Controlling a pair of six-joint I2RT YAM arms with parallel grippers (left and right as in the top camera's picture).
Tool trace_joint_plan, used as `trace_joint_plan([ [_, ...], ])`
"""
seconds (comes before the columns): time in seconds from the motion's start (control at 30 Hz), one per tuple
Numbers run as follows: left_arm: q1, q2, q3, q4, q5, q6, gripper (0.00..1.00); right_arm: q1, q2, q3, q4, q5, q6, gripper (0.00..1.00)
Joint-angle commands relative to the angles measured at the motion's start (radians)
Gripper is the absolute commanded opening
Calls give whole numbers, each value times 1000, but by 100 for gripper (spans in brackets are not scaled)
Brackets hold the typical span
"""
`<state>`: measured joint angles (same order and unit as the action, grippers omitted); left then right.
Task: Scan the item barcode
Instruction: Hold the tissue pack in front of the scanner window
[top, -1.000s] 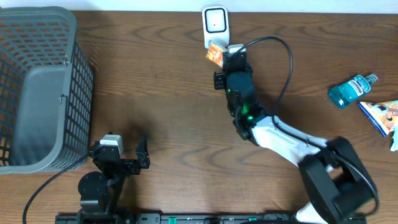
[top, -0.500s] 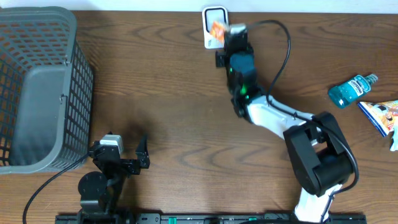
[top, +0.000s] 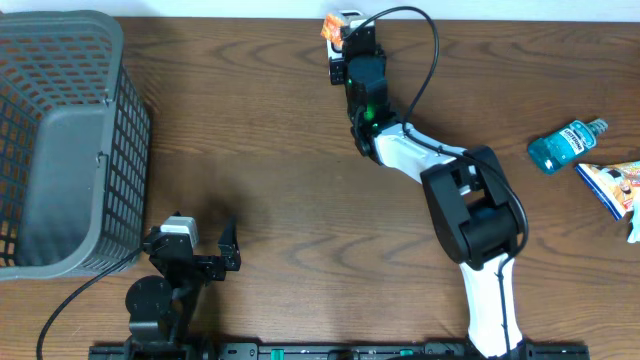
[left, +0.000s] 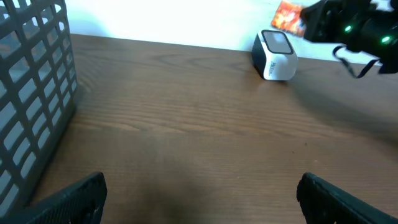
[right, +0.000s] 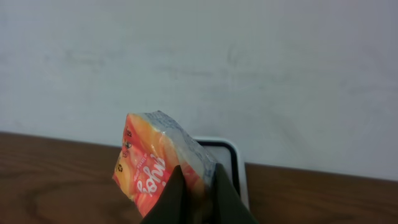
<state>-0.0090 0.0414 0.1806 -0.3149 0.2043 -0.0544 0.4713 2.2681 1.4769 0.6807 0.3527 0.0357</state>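
My right gripper is shut on an orange snack packet at the table's far edge. In the right wrist view the packet is pinched between the dark fingers, held above and just in front of the white barcode scanner. From overhead the arm hides most of the scanner. The left wrist view shows the scanner standing on the table with the packet above it. My left gripper is open and holds nothing, raised above the table at the front left.
A grey mesh basket stands at the left. A blue bottle and a flat packet lie at the right edge. The right arm's black cable loops above the table's middle.
My right arm has carried the orange packet farther back and slightly left, from just before the scanner to over it. The left arm has not moved.
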Motion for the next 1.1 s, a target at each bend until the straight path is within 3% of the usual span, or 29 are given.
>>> trace_joint_plan([
  [0.0, -3, -4, 12, 1, 5, 5, 98, -27, 43, 61, -5, 16, -11, 1],
  [0.3, -3, -4, 12, 0, 5, 5, 98, -59, 62, 66, -13, 90, -7, 1],
  [1.07, -3, -4, 12, 0, 6, 5, 98, -66, 148, 66, -60, -13, 76, 1],
])
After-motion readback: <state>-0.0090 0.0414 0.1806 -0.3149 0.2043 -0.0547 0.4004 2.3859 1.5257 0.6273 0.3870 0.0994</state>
